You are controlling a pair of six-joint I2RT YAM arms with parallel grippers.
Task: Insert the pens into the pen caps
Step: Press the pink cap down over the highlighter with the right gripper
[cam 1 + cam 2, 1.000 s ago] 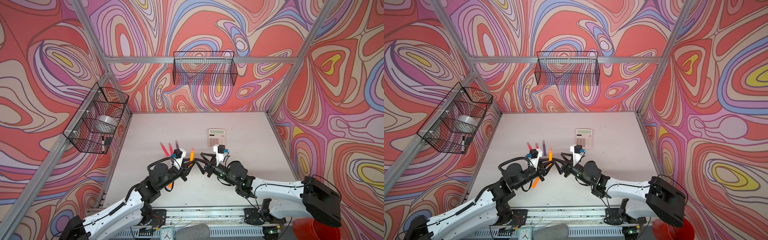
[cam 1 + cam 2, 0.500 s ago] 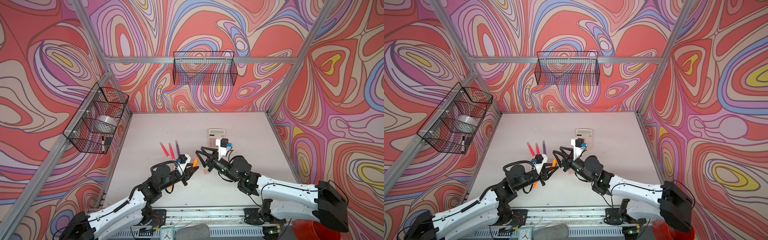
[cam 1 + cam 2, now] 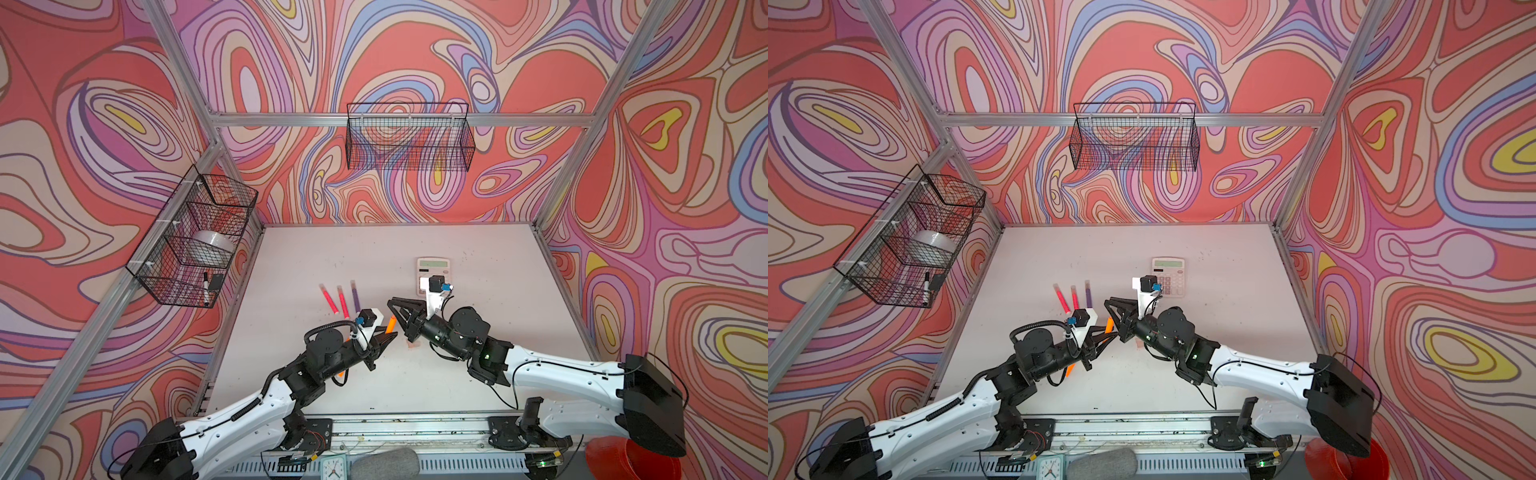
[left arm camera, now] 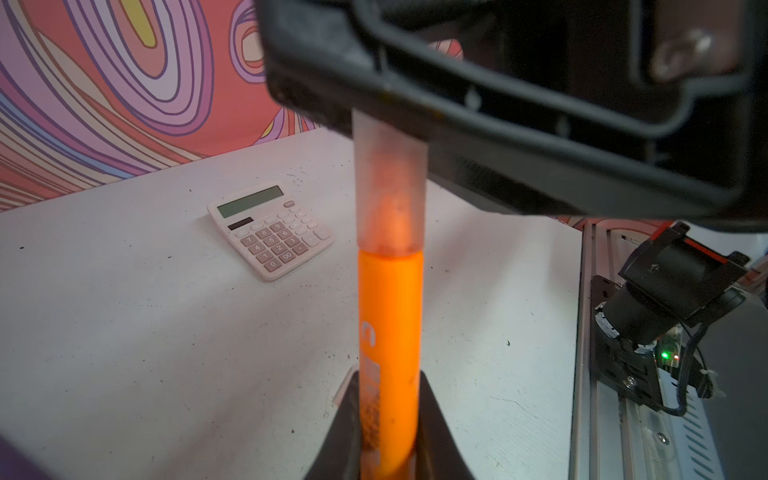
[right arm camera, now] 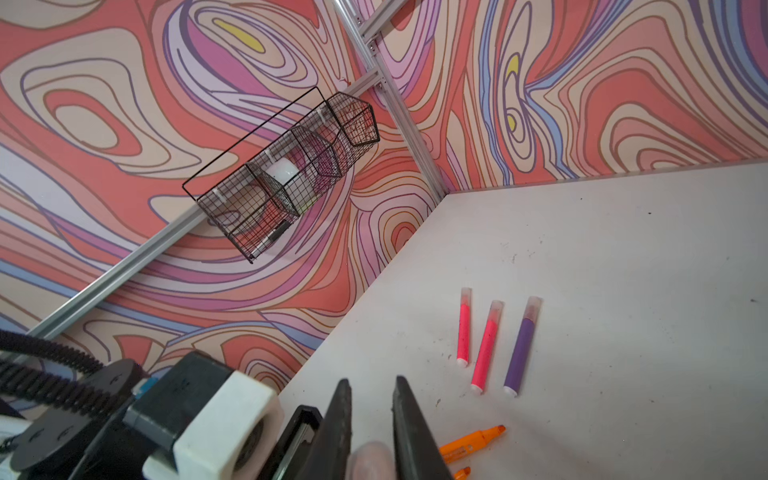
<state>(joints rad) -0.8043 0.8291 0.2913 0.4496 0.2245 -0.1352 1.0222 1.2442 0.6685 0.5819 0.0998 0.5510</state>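
My left gripper (image 4: 388, 378) is shut on an orange pen (image 4: 390, 332), held above the table. A pale translucent pen cap (image 4: 390, 187) sits over the pen's tip, and my right gripper (image 5: 372, 380) is closing just above that cap (image 5: 370, 461). In both top views the two grippers (image 3: 384, 338) (image 3: 392, 307) meet at mid-table by the pen (image 3: 1109, 324). Two pink pens (image 5: 464, 328) (image 5: 486, 349) and a purple pen (image 5: 521, 345) lie capped side by side. Two uncapped orange pens (image 5: 473, 442) (image 5: 461, 473) lie near them. A loose cap (image 3: 413, 344) lies under my right gripper.
A calculator (image 3: 432, 274) lies just behind my right gripper. A wire basket (image 3: 191, 237) on the left wall holds a black-and-white marker (image 3: 205, 286) and a tape roll. Another wire basket (image 3: 409, 137) hangs on the back wall. The metal rail (image 3: 395, 424) runs along the front edge.
My right gripper's jaws were open round the pen's tip end and are now closing just above the cap. Both grippers have shifted a little since a second ago. The left grip on the orange pen is unchanged.
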